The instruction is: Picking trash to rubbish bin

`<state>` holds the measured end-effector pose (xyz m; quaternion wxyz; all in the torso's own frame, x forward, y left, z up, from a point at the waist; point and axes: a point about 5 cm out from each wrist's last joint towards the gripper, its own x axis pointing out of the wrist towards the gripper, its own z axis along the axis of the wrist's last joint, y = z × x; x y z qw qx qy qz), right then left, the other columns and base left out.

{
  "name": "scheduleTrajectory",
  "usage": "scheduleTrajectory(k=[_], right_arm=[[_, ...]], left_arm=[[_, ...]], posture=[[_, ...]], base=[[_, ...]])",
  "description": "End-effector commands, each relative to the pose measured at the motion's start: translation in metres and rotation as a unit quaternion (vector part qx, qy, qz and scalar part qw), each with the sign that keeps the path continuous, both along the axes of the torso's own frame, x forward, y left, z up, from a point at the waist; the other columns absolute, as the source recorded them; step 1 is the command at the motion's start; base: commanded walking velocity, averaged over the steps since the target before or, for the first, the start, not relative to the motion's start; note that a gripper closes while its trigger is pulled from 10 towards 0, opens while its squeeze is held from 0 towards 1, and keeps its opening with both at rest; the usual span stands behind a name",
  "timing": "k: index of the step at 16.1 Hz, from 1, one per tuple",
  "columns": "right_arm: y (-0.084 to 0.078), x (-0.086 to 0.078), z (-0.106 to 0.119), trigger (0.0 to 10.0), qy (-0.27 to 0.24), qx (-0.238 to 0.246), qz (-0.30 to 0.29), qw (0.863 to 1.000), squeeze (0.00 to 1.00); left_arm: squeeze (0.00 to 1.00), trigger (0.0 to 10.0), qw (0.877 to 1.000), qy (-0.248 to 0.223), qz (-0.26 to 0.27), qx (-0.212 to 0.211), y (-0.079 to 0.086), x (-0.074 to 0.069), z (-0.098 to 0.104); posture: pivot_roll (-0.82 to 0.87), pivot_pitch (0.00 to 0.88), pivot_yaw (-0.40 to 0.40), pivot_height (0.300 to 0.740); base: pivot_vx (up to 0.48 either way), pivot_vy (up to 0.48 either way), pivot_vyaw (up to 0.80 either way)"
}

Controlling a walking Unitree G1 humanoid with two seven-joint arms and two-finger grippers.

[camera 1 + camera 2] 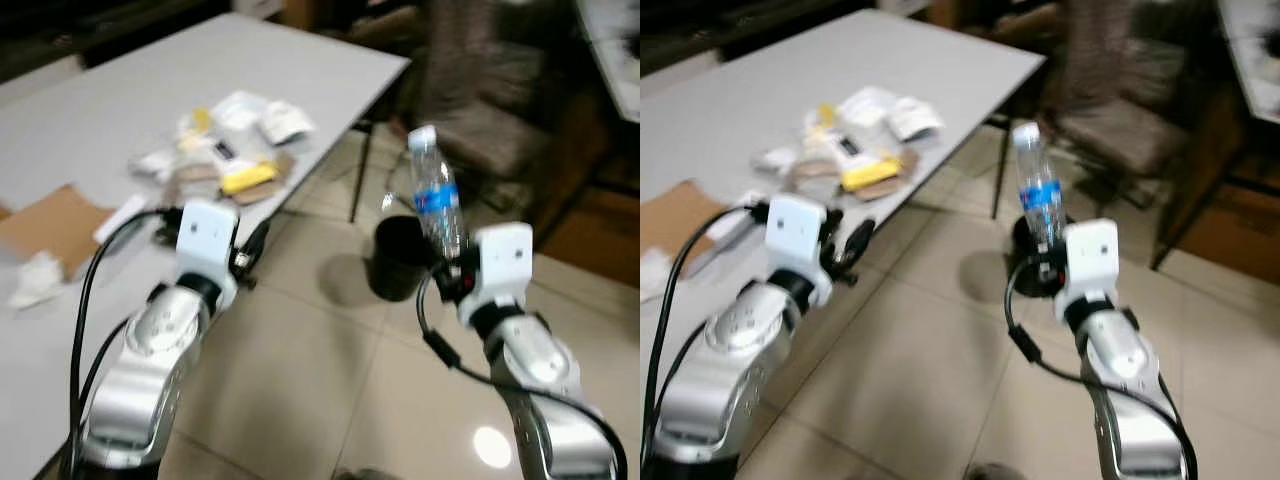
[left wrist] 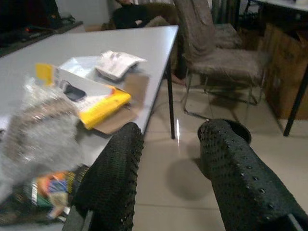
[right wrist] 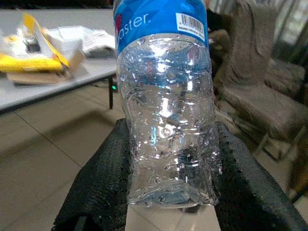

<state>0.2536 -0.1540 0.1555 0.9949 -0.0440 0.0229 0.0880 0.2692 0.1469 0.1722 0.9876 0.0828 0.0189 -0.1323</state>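
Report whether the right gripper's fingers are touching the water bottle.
Touching. The right wrist view shows the right gripper with both black fingers pressed against the sides of the water bottle, no gap on either side.

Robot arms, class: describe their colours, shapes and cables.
Both arms are rounded silver shells with white box-shaped wrist housings. The left gripper and right gripper each have two thick black fingers with a dimpled texture. Black cables loop along each arm.
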Motion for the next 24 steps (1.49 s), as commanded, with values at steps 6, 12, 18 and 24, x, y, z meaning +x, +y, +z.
scheduleTrajectory(k=[6, 12, 18, 24], right_arm=[[0.005, -0.004, -0.026, 10.0, 0.068, -0.015, 0.029, 0.997, 0.0], [0.004, -0.003, -0.031, 10.0, 0.076, -0.012, 0.023, 0.997, 0.0], [0.005, -0.005, -0.032, 10.0, 0.078, -0.015, 0.023, 0.997, 0.0], [0.003, -0.006, -0.032, 10.0, 0.082, -0.002, 0.014, 0.997, 0.0]], left_arm=[[0.0, 10.0, 1.0, 0.01, -0.023, 0.006, -0.01, -0.007, -0.018], [0.0, 10.0, 0.999, 0.007, -0.035, 0.018, -0.012, -0.007, -0.02], [0.0, 10.0, 0.997, 0.06, -0.047, -0.005, -0.013, -0.005, -0.027], [0.0, 10.0, 0.996, 0.075, -0.026, -0.037, -0.013, -0.006, -0.028]], posture=[[-0.01, 0.052, -0.049, 0.74], [-0.01, 0.056, -0.04, 0.74], [-0.01, 0.064, -0.032, 0.74], [-0.02, 0.078, -0.027, 0.74]], base=[[0.0, -0.066, -0.4], [0.0, -0.479, 0.0], [0.0, -0.051, 0.0], [0.0, 0.24, 0.0]])
